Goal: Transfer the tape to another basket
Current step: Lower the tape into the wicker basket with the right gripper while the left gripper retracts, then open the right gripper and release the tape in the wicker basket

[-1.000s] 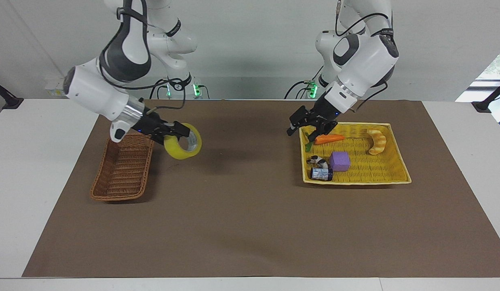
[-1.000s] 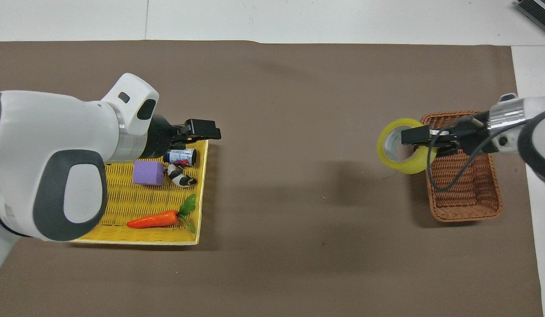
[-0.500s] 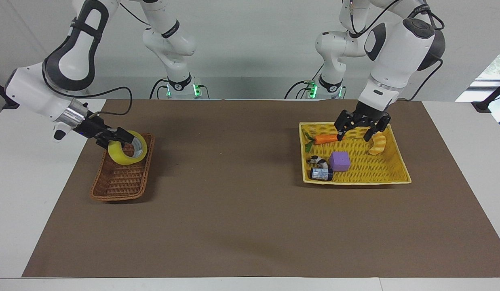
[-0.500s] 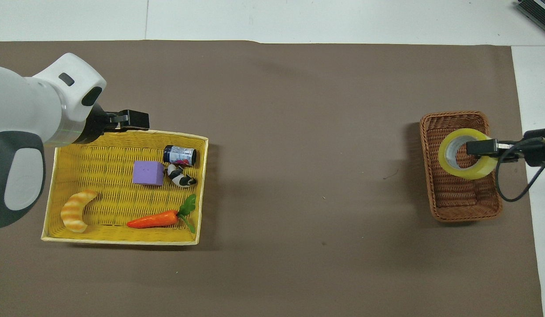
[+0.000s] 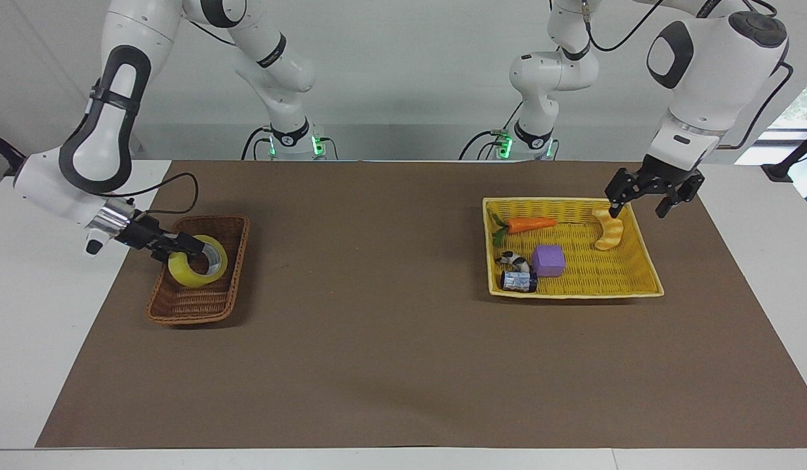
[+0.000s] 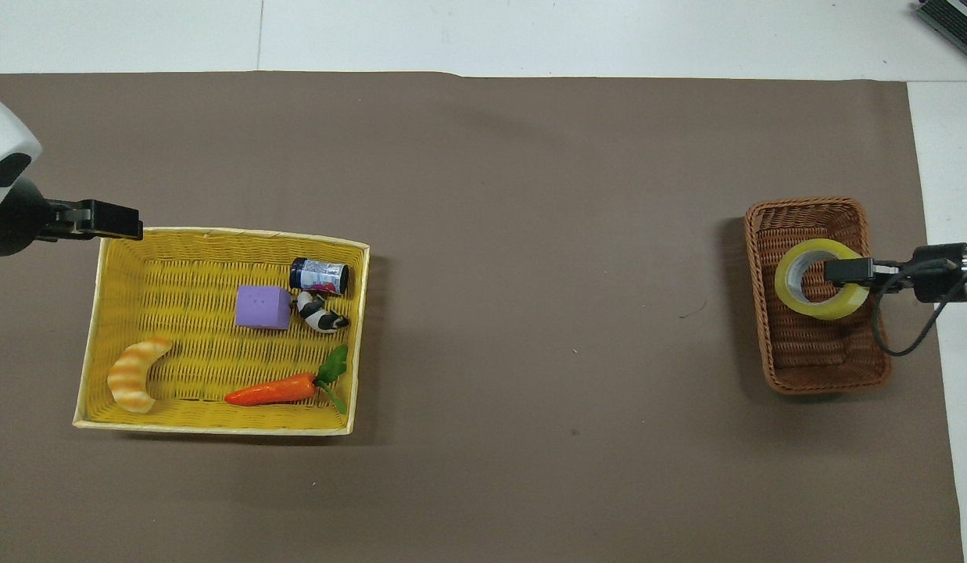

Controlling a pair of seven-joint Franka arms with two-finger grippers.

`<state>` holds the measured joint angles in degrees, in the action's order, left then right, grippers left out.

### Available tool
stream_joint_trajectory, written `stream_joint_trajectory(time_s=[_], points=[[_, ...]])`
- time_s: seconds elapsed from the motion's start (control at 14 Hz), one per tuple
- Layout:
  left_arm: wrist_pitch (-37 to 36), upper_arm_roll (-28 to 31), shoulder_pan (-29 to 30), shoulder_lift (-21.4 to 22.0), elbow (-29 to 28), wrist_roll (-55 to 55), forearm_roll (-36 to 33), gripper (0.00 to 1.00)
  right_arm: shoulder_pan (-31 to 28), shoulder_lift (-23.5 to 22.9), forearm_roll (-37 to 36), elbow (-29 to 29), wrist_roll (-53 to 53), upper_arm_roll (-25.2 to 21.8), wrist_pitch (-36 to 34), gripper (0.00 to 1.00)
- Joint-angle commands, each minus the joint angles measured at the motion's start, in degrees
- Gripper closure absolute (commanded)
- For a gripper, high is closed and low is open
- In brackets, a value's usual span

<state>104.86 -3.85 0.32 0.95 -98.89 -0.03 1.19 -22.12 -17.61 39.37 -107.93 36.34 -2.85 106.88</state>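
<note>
- Now the tape (image 5: 197, 262) sits low inside the basket (image 5: 201, 307), tilted, in the half farther from the robots, with bare wicker floor in the other half
- Right gripper (image 5: 193, 247) reaches over the basket rim, clamped on the tape's wall, arm stretched low
- Left gripper (image 5: 646, 197) hangs spread wide and empty over the yellow tray's (image 5: 644, 274) corner, well apart from the basket

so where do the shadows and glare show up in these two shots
Facing view: soft shadows on the brown mat beside the basket, and daylight flares at the window at the left arm's end. Overhead view: the yellow tray casts a thin shadow along its edges, and the tape shows no glare.
</note>
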Motion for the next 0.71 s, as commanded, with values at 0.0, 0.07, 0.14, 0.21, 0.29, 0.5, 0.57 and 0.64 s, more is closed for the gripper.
stream_joint_trajectory(time_s=[0.0, 0.07, 0.14, 0.21, 0.29, 0.5, 0.57, 0.64], points=[[-4.20, -0.37, 0.99, 0.37, 1.33, 2.75, -0.66, 0.00, -0.64, 0.91, 2.20, -1.22, 4.24, 0.47, 0.08, 1.00], [-5.79, -0.36, 1.34, 0.11, 2.64, 2.84, -0.49, 0.00, -0.64, 0.91, 3.16, -1.75, 5.22, 0.47, 0.17, 1.00], [-7.98, -0.45, 1.35, -0.59, 5.00, 2.76, -0.31, 0.00, -0.64, 0.74, 3.61, -2.10, 5.84, 0.47, 0.26, 1.00], [-11.14, -0.54, 1.52, -1.47, 7.37, 2.76, -0.57, 0.00, -0.55, 0.74, 3.61, -2.28, 6.19, 0.47, 0.26, 1.00], [-13.52, -0.54, 1.52, -2.78, 9.05, 2.76, -0.66, 0.00, -0.47, 0.74, 3.61, -2.63, 6.81, 0.47, 0.35, 1.00], [-13.02, -0.28, 1.87, -2.01, 7.93, 5.73, -0.31, 0.00, -0.46, 0.74, 4.05, -4.39, 11.10, 0.47, 2.28, 0.62], [-12.40, -0.28, 2.48, -2.01, 7.92, 5.57, -0.31, 0.00, -0.46, 0.74, 4.40, -4.83, 12.51, 0.47, 3.07, 0.43], [-12.22, -0.28, 2.40, -2.09, 8.01, 4.96, -0.31, 0.00, -0.38, 0.65, 4.49, -4.74, 12.53, 0.47, 3.16, 0.20]])
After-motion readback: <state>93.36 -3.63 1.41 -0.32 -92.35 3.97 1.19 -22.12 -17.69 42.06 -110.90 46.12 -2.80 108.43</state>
